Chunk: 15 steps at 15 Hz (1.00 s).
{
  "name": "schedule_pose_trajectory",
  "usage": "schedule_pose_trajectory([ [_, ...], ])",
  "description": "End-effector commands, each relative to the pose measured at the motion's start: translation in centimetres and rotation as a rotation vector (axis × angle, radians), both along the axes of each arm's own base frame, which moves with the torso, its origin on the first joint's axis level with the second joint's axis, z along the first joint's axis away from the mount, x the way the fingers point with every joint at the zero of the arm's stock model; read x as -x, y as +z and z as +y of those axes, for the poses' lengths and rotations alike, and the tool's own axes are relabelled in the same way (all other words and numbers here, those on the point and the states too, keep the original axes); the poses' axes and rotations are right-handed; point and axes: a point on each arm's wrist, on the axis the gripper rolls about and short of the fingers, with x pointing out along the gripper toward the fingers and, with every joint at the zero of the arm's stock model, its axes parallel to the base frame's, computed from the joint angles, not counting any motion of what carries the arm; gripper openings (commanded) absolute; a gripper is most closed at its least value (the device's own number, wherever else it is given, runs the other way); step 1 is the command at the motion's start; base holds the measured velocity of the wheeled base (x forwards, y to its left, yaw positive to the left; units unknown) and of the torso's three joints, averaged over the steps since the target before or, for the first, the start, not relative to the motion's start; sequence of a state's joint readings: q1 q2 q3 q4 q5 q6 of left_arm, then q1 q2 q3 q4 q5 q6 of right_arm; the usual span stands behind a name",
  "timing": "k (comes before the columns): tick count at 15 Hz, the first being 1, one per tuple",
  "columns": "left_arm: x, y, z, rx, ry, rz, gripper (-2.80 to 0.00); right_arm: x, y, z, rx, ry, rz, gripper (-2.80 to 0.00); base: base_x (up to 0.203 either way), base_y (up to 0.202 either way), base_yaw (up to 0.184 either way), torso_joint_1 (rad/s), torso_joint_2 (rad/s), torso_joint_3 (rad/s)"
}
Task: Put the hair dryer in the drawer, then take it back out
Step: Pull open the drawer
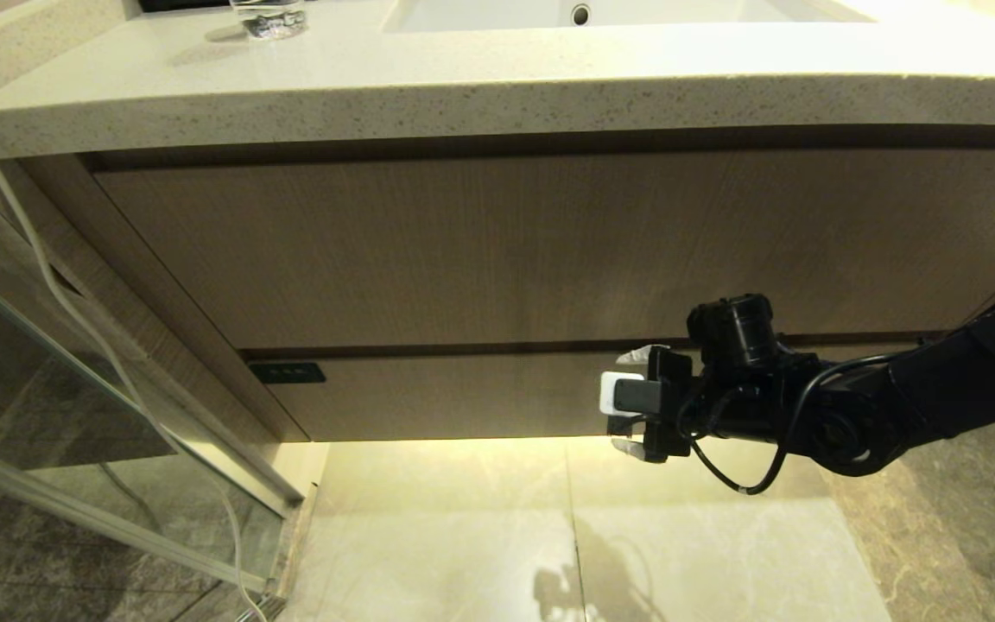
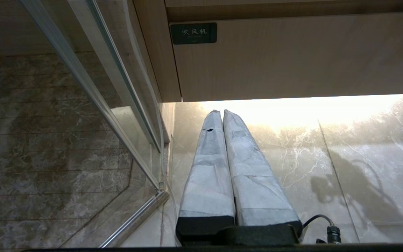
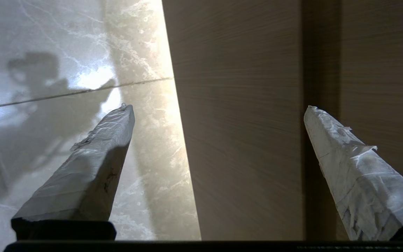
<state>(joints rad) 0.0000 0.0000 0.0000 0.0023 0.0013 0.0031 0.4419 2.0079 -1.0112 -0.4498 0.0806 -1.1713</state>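
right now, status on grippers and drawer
Right gripper open, empty, at the drawer front. Left gripper shut, parked low. Drawer closed, hair dryer not in view.

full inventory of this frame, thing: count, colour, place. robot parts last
counter: 1, speckled cream, top
sink: 1, white, set in counter
glass: 1, clear, on counter, left
panel: 1, light wood, under counter
drawer: 1, light wood, shut, below panel
label: 1, black, drawer's left end
cable: 1, white, hanging at left
glass door: 1, clear, far left
floor: marble, bottom
left claw: shut, low, before drawer's left end
right claw: open, straddling drawer front, right of middle
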Motion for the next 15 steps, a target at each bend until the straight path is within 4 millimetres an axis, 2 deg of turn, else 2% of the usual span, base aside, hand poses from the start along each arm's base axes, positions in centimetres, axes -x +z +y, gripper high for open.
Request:
schedule_pose_trajectory([
  [1, 0.0, 0.0, 0.0, 0.0, 0.0, -0.001, -2.8, -0.9, -1.3, 0.4, 0.014, 0.004, 0.017, 0.0, 0.0, 0.0, 0.0, 0.0, 0.0, 0.0],
  [4, 0.0, 0.0, 0.0, 0.0, 0.0, 0.001, -2.8, -2.8, -2.2, 1.0, 0.022, -0.02, 0.002, 0.0, 0.0, 0.0, 0.0, 0.0, 0.0, 0.0],
  [8, 0.0, 0.0, 0.0, 0.0, 0.0, -0.001, -2.8, -4.9, -2.4, 0.0, -0.003, -0.066, -0.06, 0.0, 0.0, 0.0, 0.0, 0.0, 0.0, 0.0],
  [15, 0.0, 0.0, 0.0, 0.0, 0.001, 0.001, -2.8, -6.1, -2.8, -0.9, -0.01, -0.1, -0.076, 0.0, 0.0, 0.0, 0.0, 0.0, 0.0, 0.0],
])
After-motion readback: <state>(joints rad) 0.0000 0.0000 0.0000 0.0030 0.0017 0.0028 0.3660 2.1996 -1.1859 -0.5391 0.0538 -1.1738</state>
